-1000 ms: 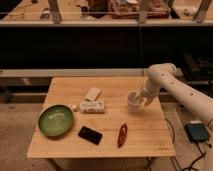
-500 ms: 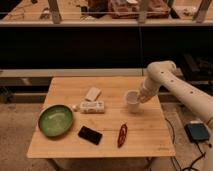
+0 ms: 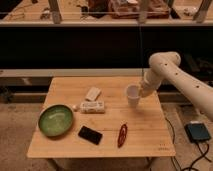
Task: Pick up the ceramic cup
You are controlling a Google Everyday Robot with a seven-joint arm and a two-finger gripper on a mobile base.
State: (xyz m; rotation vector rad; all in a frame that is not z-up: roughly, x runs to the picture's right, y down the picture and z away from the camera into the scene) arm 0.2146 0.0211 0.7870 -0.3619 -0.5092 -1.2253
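The ceramic cup (image 3: 132,95) is small, white and glossy, at the right middle of the wooden table (image 3: 145,140). My gripper (image 3: 141,92) is at the cup's right side, at its rim, shut on it. The cup stands upright and seems to hang just above the tabletop. The white arm comes in from the right edge of the view and bends down to the cup.
A green bowl (image 3: 56,120) sits front left. A black phone (image 3: 90,135) and a red chilli-shaped thing (image 3: 121,135) lie at the front. A flat white box and a white bottle lie mid-table. A dark device (image 3: 198,132) lies on the floor at right.
The arm has risen a little and the cup has gone up with it, by a small amount. Nothing else on the table has moved.
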